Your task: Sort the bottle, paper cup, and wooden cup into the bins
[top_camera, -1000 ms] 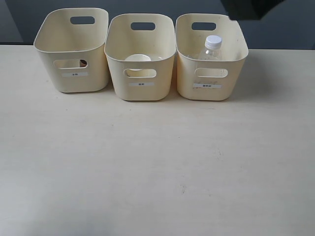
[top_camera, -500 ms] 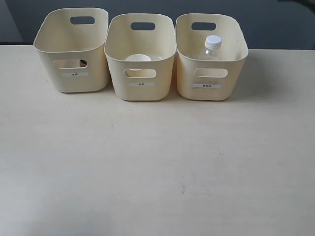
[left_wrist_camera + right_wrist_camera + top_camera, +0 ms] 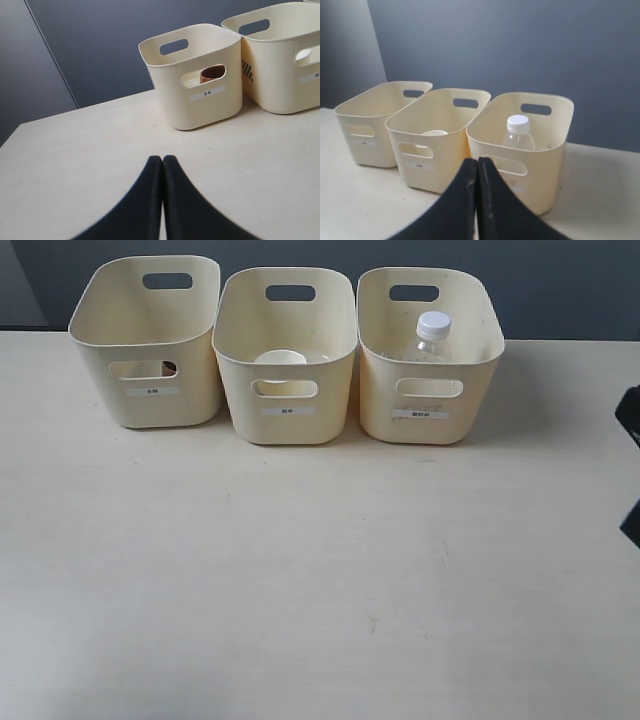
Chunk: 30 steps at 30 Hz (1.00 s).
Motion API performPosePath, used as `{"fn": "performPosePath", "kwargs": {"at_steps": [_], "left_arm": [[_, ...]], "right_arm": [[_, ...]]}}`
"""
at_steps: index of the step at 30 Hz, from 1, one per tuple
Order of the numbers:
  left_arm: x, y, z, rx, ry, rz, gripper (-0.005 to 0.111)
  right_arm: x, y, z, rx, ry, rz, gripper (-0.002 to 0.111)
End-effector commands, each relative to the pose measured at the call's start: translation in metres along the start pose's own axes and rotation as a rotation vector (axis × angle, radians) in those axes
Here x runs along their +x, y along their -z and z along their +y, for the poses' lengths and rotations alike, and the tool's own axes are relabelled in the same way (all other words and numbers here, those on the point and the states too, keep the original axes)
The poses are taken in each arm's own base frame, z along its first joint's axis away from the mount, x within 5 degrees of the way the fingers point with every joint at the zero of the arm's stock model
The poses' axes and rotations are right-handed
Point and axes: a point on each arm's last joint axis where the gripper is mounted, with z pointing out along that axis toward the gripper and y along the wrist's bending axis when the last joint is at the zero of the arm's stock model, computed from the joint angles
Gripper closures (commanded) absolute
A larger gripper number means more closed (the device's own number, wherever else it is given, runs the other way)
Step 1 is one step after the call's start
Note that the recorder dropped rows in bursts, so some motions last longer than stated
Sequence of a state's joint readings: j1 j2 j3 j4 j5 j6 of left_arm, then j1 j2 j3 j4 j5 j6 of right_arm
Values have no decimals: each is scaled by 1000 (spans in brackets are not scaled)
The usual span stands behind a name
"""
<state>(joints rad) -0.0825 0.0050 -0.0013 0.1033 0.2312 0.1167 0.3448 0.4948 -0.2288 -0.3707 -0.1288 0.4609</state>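
Three cream bins stand in a row at the back of the table. The clear bottle (image 3: 432, 336) with its white cap (image 3: 518, 123) stands upright in the right bin (image 3: 380, 410). In the middle bin (image 3: 290, 430) sits the white paper cup (image 3: 280, 358), which the right wrist view also catches (image 3: 435, 133). The brown wooden cup (image 3: 212, 73) shows through the handle cut-out of the left bin (image 3: 110, 400). My left gripper (image 3: 162, 159) is shut and empty over bare table, short of the left bin. My right gripper (image 3: 476, 161) is shut and empty, in front of the right bin.
A dark part of the right arm (image 3: 630, 412) shows at the right edge of the exterior view. A dark wall (image 3: 560, 290) rises behind the bins. The pale tabletop (image 3: 320, 570) stretches in front of the bins.
The dark arm part above the right bin left the top right corner. It then dropped out of sight, and a dark part now shows at the right edge.
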Motion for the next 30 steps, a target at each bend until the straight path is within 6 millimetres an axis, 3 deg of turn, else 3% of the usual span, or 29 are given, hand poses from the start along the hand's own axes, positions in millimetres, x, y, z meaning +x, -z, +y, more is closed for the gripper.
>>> {"fn": "performPosePath", "kwargs": {"at_steps": [1,12,30], "left_arm": [[0,0,0,-5,0,-9,107],[0,0,0,-5,0,-9,107],[0,0,0,-5,0,-9,107]], "right_arm": [[21,14,-5,25,19,-86,109],[44,32,-8,69,31,-162,109],[46,53,-11,138,30,-214,109]]}}
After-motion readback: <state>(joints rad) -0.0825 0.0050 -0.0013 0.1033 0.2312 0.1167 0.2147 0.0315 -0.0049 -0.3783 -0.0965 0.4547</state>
